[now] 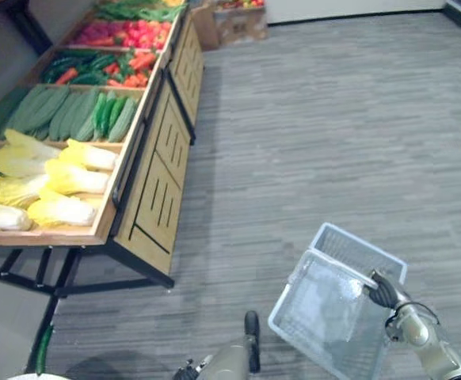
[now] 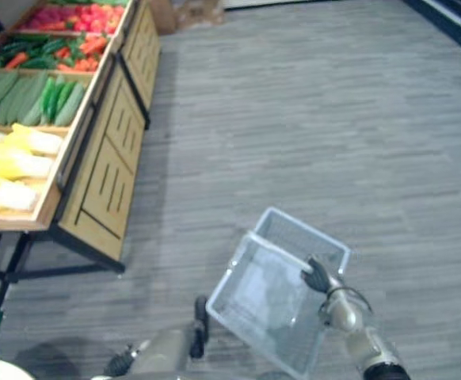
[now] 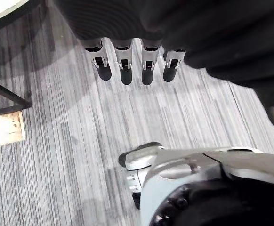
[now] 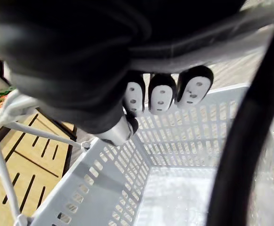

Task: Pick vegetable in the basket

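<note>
- Left eye view: the vegetables lie on the wooden stand (image 1: 155, 186), up and to the left of both your hands and well apart from them. The nearest are the pale cabbages (image 1: 68, 178), their long axes running across the shelf, with cucumbers (image 1: 96, 115) behind. Your left hand (image 1: 252, 340) is the nearer one.
- Right eye view: your right hand (image 2: 318, 277) carries the basket (image 2: 298, 236) by its handle (image 2: 282, 252). You have nothing in it that I can see.
- Left wrist view: the fingers (image 3: 125, 70) hang straight over the floor (image 3: 57, 141) and hold nothing.
- Right wrist view: the fingers (image 4: 161, 96) curl round the handle, with the basket hanging below.
</note>
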Available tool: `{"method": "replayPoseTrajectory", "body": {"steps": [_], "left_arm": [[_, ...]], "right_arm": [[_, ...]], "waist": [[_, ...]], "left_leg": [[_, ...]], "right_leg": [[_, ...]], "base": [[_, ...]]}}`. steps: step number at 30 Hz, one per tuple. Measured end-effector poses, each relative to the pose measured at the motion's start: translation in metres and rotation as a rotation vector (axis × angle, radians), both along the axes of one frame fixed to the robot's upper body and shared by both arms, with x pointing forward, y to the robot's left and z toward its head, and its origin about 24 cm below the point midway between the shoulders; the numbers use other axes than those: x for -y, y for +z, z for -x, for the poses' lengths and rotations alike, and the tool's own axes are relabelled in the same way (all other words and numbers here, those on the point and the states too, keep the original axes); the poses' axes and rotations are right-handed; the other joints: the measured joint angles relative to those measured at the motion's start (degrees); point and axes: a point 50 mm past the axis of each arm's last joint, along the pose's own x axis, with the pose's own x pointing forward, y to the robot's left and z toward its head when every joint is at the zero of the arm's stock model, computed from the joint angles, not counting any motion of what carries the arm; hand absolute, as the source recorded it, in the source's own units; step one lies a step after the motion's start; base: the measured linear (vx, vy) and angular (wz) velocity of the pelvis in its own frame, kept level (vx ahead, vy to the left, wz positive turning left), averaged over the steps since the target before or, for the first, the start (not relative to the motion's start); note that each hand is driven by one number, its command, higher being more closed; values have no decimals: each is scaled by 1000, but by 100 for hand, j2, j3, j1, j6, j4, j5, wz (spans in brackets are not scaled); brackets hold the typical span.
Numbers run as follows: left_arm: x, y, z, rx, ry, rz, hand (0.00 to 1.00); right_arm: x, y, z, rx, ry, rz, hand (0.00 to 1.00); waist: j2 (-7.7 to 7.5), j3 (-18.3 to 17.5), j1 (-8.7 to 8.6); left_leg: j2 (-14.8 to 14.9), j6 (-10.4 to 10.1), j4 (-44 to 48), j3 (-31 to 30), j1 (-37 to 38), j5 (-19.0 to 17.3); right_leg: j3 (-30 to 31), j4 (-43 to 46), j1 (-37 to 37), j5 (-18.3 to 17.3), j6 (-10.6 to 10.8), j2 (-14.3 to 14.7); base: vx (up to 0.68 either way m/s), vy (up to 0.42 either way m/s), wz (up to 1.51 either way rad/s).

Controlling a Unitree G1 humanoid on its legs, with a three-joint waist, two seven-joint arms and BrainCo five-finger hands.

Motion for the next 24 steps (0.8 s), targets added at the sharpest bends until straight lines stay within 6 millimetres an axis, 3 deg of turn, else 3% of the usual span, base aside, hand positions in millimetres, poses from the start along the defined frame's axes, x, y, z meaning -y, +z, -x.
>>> {"method": "replayPoseTrajectory", "body": {"steps": [2,3,4,5,6,7,9,10,11,12,13,14,15,17,19,20,21,22,24], "left_arm": [[-1,0,3,-12,-10,-8,0],[-4,-1,9,-28,-10,-15,0],[-6,-1,13,-40,-18,-21,0],[-8,-1,17,-53,-32,-29,0],[-8,-1,18,-62,-48,-31,0],[-15,0,19,-83,-91,-57,0],[-17,0,17,-82,-105,-65,0],[-19,2,11,-70,-118,-71,0],[-18,2,7,-60,-126,-71,0],[-16,3,-3,-33,-128,-68,0],[-13,4,-8,-18,-124,-61,0],[-8,5,-19,14,-127,-51,0],[-8,6,-20,21,-124,-52,0],[-9,6,-22,36,-118,-50,0],[-11,5,-14,15,-91,-50,0],[-10,2,-3,-16,-52,-43,0],[-8,0,7,-39,-41,-34,0],[-3,-2,12,-54,-23,-21,0],[1,-3,11,-44,27,-13,0]], "right_arm": [[-2,0,-1,3,6,-4,100],[-5,-2,-1,3,2,-21,100],[-6,0,-4,24,-8,-23,100],[-7,2,-6,36,-7,-23,100],[-9,2,-6,39,-4,-30,100],[-11,3,-8,67,-26,-52,100],[-9,4,-8,78,-42,-52,100],[-7,2,-5,72,-52,-53,100],[-7,1,-4,67,-56,-53,100],[-6,-2,-2,51,-64,-55,100],[-6,-4,0,44,-71,-56,100],[-6,-7,3,34,-88,-65,100],[-5,-7,4,34,-96,-71,100],[-3,-10,8,24,-117,-74,100],[1,-12,13,13,-148,-68,100],[10,-11,15,7,-166,-35,100],[13,-11,15,3,-174,-23,100],[17,-12,16,-4,-190,-17,100],[26,-15,23,-24,-231,-12,100]], "waist": [[-67,-45,48],[-191,-16,45],[-208,-35,41],[-250,-52,10],[-307,-60,0],[-395,-76,-91],[-364,-90,-200],[-348,-112,-290],[-355,-114,-343],[-295,-84,-405],[-274,-72,-410],[-218,-73,-418],[-196,-92,-426],[-315,-147,-418],[-408,-194,-426],[-186,-278,-395],[-102,-344,-386],[15,-438,-396],[118,-469,-402]], "left_leg": [[-184,117,-17,64,167,-193],[-379,199,-204,79,544,-342],[-475,242,-352,89,819,-441],[-532,291,-491,77,1077,-523],[-575,342,-570,50,1260,-605],[-632,411,-652,-156,1724,-733],[-609,441,-765,-398,2117,-747],[-582,445,-863,-635,2322,-749],[-554,445,-888,-733,2411,-749],[-486,444,-902,-897,2541,-750],[-445,441,-903,-976,2585,-752],[-289,311,-898,-1209,2649,-868],[-240,254,-897,-1279,2640,-937],[-214,47,-884,-1498,2648,-1250],[-197,-69,-476,-1705,2638,-1797],[60,-228,-11,-1910,2626,-2254],[188,-267,170,-1976,2579,-2311],[290,-318,573,-2050,2357,-2269],[425,-481,1969,-1875,1658,-1711]], "right_leg": [[202,793,-264,84,134,-207],[494,2238,-816,427,280,-430],[730,3149,-1231,1003,325,-517],[946,3886,-1569,1799,345,-539],[1050,4430,-1801,2139,434,-556],[948,5736,-2370,1884,78,-583],[583,6062,-2681,1372,-325,-586],[306,5791,-2859,937,-333,-582],[187,5492,-2907,749,-277,-556],[43,4578,-2999,555,-256,-445],[36,4053,-3037,542,-248,-369],[216,2563,-3095,611,-149,-84],[396,1902,-3099,694,-23,25],[1114,74,-3101,1016,277,126],[1088,294,-3106,985,227,5],[815,828,-3134,1173,247,151],[676,962,-3136,1154,215,220],[467,1116,-3123,975,34,265],[-38,1354,-2903,633,-216,237]], "base": [[429,259,16],[411,248,8],[485,276,6],[330,155,2],[539,184,29],[470,119,35],[537,73,63],[476,16,86],[427,-29,97],[316,-46,69],[450,-134,85],[292,-110,67],[359,-180,74],[359,-279,75],[419,-438,79],[405,-441,55],[491,-490,64],[428,-375,75],[444,-427,94]]}}
